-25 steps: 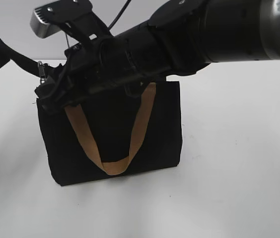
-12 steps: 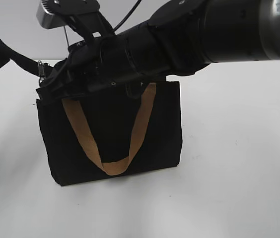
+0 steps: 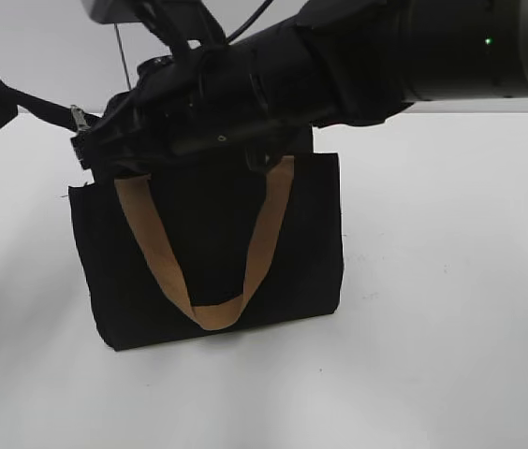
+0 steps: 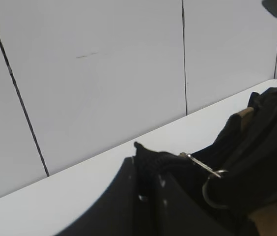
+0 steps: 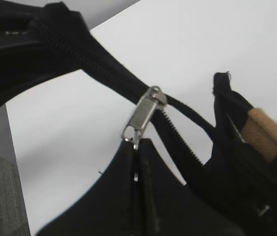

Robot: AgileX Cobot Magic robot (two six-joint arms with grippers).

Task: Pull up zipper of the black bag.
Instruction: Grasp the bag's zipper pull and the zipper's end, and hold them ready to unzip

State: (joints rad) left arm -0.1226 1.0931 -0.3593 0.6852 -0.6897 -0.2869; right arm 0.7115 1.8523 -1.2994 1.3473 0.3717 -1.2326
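Black bag [image 3: 292, 243] stands on white table [image 3: 451, 281] (grey panelled wall [image 4: 104, 73] behind).

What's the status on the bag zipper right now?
Right gripper shut on zipper pull. Left gripper shut on zip tape end. Black bag upright on the table, tan handle hanging in front. Nothing in the way.

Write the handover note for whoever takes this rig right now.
Right gripper: shut on the zipper pull tab, at the bag's left top corner.
Left gripper: shut on the black zip tape end, stretching it out to the left.
Black bag: upright on the white table, tan handle hanging down its front.
Done: both grasps set.
Left: slide the zipper along the zip line, then release.
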